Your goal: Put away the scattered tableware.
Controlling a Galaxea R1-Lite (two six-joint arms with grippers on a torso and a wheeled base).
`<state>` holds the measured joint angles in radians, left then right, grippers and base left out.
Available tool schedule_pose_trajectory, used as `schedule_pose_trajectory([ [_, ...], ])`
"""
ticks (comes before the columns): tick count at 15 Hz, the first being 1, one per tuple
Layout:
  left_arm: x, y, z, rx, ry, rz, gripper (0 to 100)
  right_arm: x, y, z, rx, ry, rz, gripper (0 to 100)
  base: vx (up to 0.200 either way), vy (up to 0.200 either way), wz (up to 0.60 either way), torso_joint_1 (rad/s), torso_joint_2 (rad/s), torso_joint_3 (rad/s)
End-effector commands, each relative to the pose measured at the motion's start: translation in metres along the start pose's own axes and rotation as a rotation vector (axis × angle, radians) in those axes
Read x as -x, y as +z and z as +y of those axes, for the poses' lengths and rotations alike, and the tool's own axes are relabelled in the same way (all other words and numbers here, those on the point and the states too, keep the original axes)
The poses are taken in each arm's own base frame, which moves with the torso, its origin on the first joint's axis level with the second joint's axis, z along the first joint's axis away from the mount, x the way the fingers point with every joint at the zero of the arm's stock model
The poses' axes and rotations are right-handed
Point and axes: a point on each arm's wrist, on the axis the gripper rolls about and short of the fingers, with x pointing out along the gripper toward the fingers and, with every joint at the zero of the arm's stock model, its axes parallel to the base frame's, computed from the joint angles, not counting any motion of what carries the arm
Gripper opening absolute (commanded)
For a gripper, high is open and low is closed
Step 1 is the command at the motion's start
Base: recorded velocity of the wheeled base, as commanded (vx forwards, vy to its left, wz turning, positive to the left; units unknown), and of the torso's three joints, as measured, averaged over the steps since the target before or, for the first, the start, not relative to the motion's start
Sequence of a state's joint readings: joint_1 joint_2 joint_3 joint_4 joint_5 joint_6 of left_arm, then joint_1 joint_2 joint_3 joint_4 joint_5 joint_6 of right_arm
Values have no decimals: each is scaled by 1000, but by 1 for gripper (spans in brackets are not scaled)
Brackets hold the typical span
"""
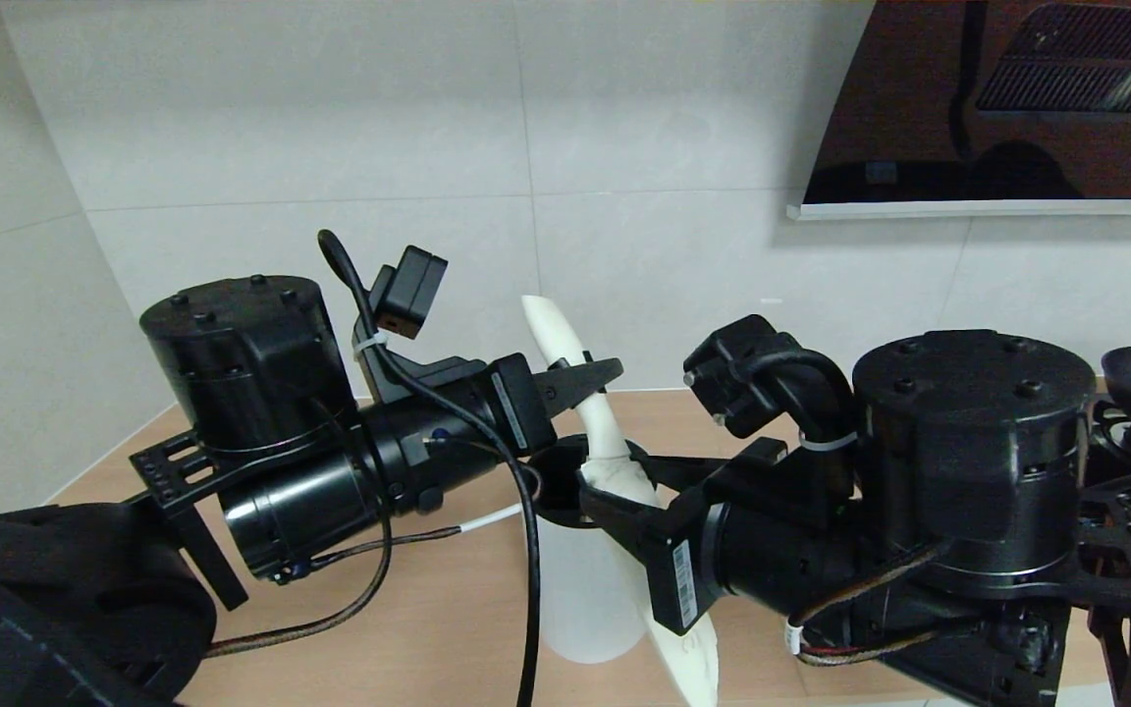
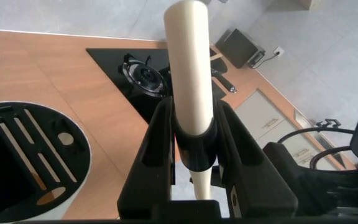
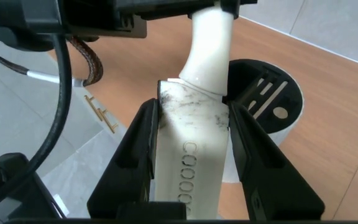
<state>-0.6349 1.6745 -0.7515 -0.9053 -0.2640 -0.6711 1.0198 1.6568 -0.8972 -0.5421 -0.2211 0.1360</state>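
left gripper (image 1: pixel 588 379) was clamped on the white knife (image 1: pixel 551 329) handle, right gripper (image 1: pixel 624 494) clamped on its blade; slotted holder (image 1: pixel 585 589) stood just below them, with counter (image 1: pixel 428 609) open around its rim.

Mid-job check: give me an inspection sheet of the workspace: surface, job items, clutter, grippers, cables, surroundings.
Surface: tan wooden counter.
Job's things: white knife held over the slotted utensil holder.
Clutter: nothing seen.
Grippers: left gripper shut on the knife's handle; right gripper shut on its blade.
Cables: black cable hangs from the left arm, crossing in front of the holder.
Surroundings: tiled wall, range hood, gas stove.
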Motion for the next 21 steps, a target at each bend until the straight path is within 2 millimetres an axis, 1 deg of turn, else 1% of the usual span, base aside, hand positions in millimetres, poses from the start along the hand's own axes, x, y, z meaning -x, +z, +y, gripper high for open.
schedule_pose_trajectory([
  [1,0,0,0,0,-1,-2,0,0,0,0,-1,1,-1,100,0,0,0,0,0,0],
  [5,3,3,-4,-4,-8,-15,0,1,-1,0,0,2,4,100,0,0,0,0,0,0],
  [8,8,10,-10,-14,-23,-39,0,5,2,-2,-3,-3,-7,100,0,0,0,0,0,0],
  [9,12,18,-16,-33,-35,-67,0,10,8,-8,-10,-18,-30,100,0,0,0,0,0,0],
  [10,19,25,-17,-55,-15,-85,0,12,9,-15,-13,-40,-35,100,0,0,0,0,0,0],
  [11,25,36,-23,-93,15,-119,0,14,9,-20,-15,-57,-36,100,0,0,0,0,0,0],
  [12,27,49,-32,-115,72,-175,0,17,13,-31,-21,-90,-50,100,0,0,0,0,0,0],
  [14,20,73,-44,-168,213,-272,0,17,17,-52,-36,-157,-63,100,0,0,0,0,0,0],
  [15,16,81,-46,-215,270,-293,0,18,18,-57,-40,-174,-69,100,0,0,0,0,0,0],
  [16,16,86,-47,-244,306,-320,0,19,19,-60,-40,-183,-71,100,0,0,0,0,0,0],
  [17,17,87,-45,-283,372,-348,0,20,19,-63,-43,-195,-74,100,0,0,0,0,0,0],
  [18,15,81,-39,-297,399,-328,0,20,19,-67,-45,-212,-71,100,0,0,0,0,0,0],
  [19,12,76,-34,-312,415,-308,0,20,18,-71,-47,-227,-68,100,0,0,0,0,0,0],
  [21,3,74,-28,-329,419,-332,0,21,18,-74,-39,-240,-70,100,0,0,0,0,0,0],
])
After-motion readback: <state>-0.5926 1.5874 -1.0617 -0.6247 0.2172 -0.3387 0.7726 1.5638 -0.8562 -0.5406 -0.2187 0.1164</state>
